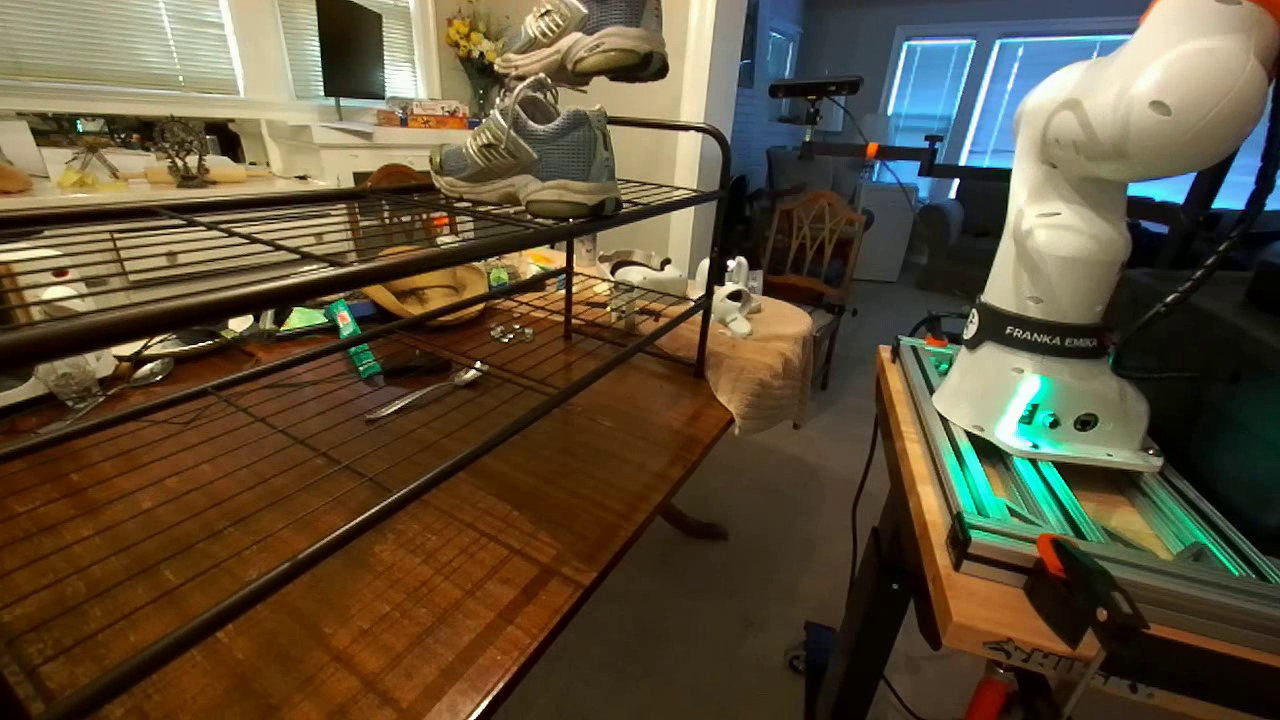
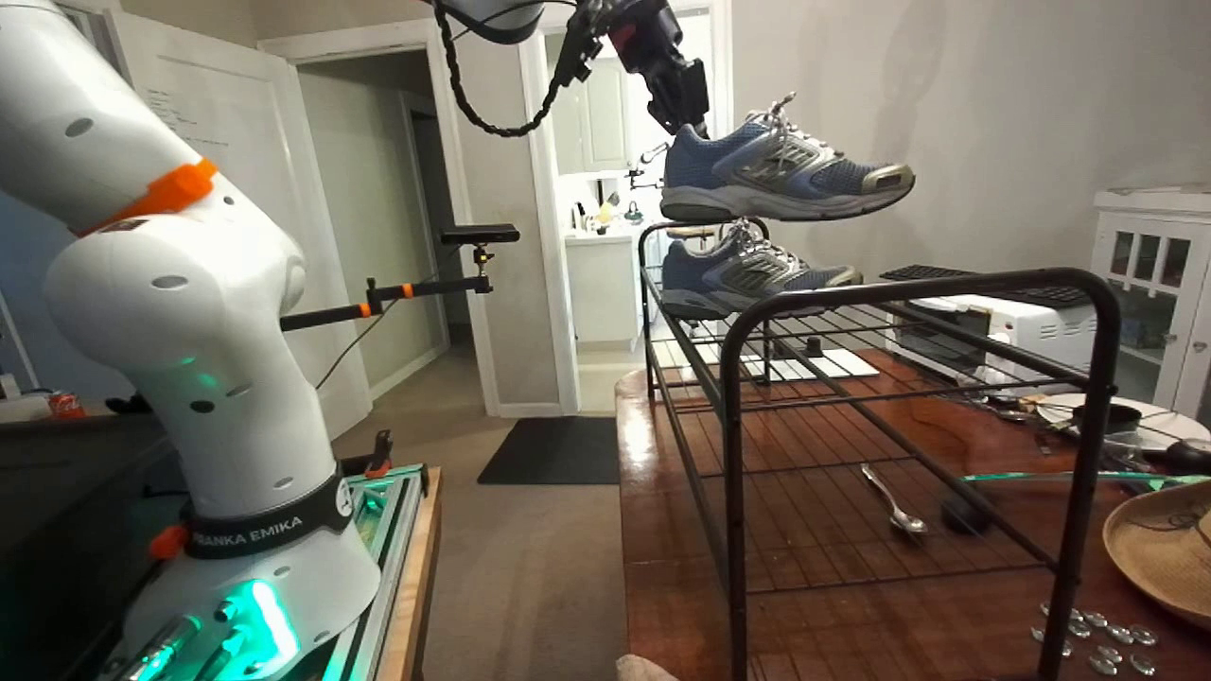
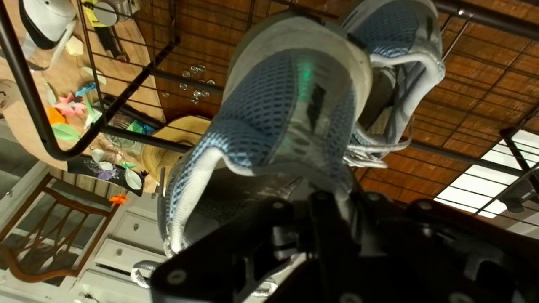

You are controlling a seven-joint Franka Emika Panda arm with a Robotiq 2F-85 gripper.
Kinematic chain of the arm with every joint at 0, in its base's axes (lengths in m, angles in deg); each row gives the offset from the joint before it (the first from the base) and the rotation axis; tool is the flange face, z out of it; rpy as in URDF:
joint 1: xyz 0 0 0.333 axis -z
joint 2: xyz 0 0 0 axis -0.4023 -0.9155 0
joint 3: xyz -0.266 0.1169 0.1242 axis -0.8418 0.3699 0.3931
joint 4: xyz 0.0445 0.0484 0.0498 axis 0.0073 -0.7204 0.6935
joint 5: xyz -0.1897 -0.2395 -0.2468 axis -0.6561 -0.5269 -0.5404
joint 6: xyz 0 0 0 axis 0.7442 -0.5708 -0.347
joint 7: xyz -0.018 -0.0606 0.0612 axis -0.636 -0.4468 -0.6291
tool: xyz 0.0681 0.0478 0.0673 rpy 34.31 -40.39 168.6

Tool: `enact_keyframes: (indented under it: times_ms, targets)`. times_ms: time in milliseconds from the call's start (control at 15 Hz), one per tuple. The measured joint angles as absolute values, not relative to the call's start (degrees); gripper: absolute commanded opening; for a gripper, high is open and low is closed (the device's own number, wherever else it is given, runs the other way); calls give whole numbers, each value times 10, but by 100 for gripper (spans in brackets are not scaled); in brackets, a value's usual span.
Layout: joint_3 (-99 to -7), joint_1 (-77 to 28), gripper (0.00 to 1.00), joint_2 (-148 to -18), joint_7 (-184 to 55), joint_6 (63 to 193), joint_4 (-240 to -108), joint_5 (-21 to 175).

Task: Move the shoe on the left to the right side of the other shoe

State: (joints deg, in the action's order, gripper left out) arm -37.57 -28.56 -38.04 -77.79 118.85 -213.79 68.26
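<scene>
The gripper (image 2: 695, 125) has its jaws clamped on the heel of the upper shoe (image 2: 785, 175) (exactly how the tips sit around the collar is hidden in the wrist view). That shoe hangs in the air over the top tier of the rack (image 2: 908, 287), about level, sole down, its toe pointing away from the arm (image 2: 208, 340). The lower shoe (image 2: 743, 279) rests upright on that tier and faces the same way. In both exterior views the upper shoe shows above it; in the wrist view part of the lower shoe appears past the upper one's side, the rest covered. The two do not touch. The rack stands on a wooden table (image 1: 640, 420). Through its lower wires a spoon (image 2: 904, 518) can be seen, with a green packet (image 1: 350, 335) near it, and farther along lie a straw hat (image 2: 1164, 544) and a scatter of clear beads (image 2: 1119, 634). The arm's base, lit green, stands on a separate bench (image 1: 965, 605), with floor (image 2: 511, 567) between bench and table. A cloth-covered stand (image 1: 765, 360) and a chair (image 1: 808, 288) show beyond the table's corner.
</scene>
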Motion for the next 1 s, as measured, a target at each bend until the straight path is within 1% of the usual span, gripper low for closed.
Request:
enact_keyframes:
  times_ms: [467, 800, 1000]
  targets:
    - [-410, -288, 2, -339, -752, 1229, -2217, 751]
    - [-434, -297, 2, -337, -691, 1288, -2259, 791]
    - [-446, -309, 2, -340, -649, 1299, -2272, 808]
